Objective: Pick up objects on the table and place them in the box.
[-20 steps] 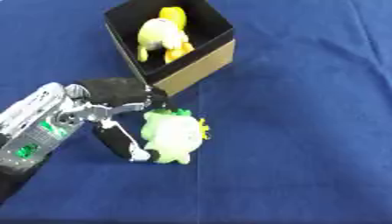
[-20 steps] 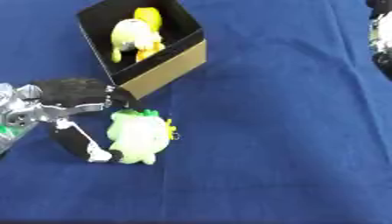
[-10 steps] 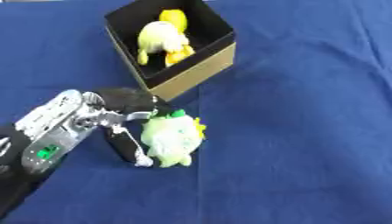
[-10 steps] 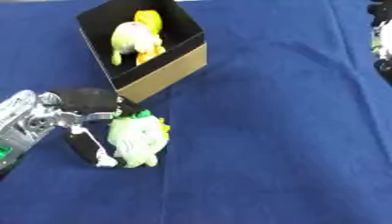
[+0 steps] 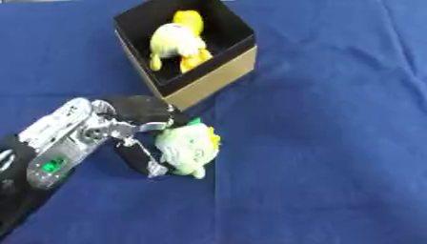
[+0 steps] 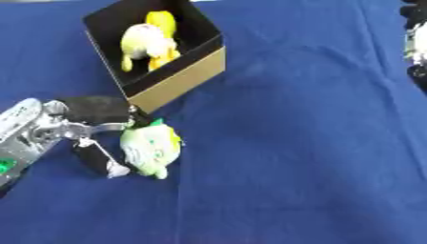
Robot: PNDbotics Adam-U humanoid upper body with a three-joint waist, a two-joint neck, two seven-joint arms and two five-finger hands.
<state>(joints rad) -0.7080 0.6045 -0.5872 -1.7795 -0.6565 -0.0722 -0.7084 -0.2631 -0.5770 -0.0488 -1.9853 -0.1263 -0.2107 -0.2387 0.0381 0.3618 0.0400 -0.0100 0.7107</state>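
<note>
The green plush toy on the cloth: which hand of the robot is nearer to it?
Left. The left hand is right beside the green plush toy, its fingers curled around it. The right hand shows only at the far right edge.

Open-topped square box (image 6: 179, 71), black inside, tan cardboard outer wall, on blue cloth-covered desk (image 6: 292, 143). Yellow-and-white plush toy (image 6: 148, 40) lies inside box. Pale green round plush toy (image 6: 150, 147) with yellow trim lies on desk just below box's near corner, close to touching it. Left hand (image 6: 83, 128), silver and black, reaches in from left of box; black fingers (image 6: 96, 107) above green plush, white-tipped thumb (image 6: 104, 162) at its left side, curled round it. Dark part of right hand (image 6: 414, 43) at right edge, well apart from box; fingers not discernible.
</note>
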